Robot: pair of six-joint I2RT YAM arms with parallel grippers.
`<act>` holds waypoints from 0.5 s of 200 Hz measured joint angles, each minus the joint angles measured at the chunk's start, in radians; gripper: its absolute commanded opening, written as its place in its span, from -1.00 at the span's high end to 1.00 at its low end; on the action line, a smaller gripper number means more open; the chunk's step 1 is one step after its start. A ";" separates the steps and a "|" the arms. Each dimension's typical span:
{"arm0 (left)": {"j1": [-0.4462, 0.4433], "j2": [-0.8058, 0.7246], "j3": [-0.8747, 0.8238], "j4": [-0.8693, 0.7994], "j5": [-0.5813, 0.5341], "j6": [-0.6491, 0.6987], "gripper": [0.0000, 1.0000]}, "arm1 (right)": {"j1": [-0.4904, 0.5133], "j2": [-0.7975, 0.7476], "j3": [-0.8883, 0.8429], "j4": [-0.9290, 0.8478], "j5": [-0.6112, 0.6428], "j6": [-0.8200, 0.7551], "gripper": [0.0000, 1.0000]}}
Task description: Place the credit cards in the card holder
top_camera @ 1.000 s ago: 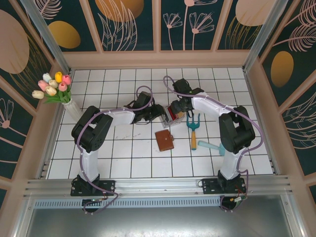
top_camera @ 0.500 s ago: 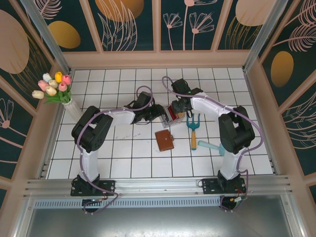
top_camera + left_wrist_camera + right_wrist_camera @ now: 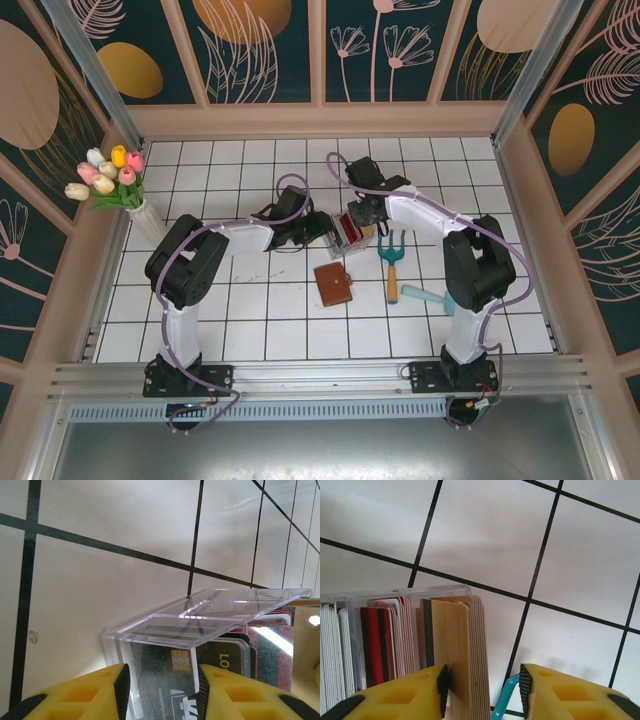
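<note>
Reaching inward, both arms | left end effector clamps clear box

2 white-and-black arms, purple cables, yellow pincer fingers

Right wrist view: credit cards, teal tool cut off by picture edge. Left wrist view: clear box base cut off, card print partly hidden. Top view: card holder clasp too small.

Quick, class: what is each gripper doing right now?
Left gripper: closed on the clear box.
Right gripper: open, jaws around the tan cards, not yet clamped.
</note>
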 measured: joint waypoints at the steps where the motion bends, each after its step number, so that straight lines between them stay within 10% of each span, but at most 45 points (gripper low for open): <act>1: 0.000 0.000 0.000 0.000 0.000 0.000 0.18 | 0.000 0.000 0.000 0.000 0.000 -0.001 0.24; 100: 0.000 0.000 0.000 0.000 0.000 0.000 0.17 | 0.004 -0.007 0.010 0.000 -0.020 0.001 0.65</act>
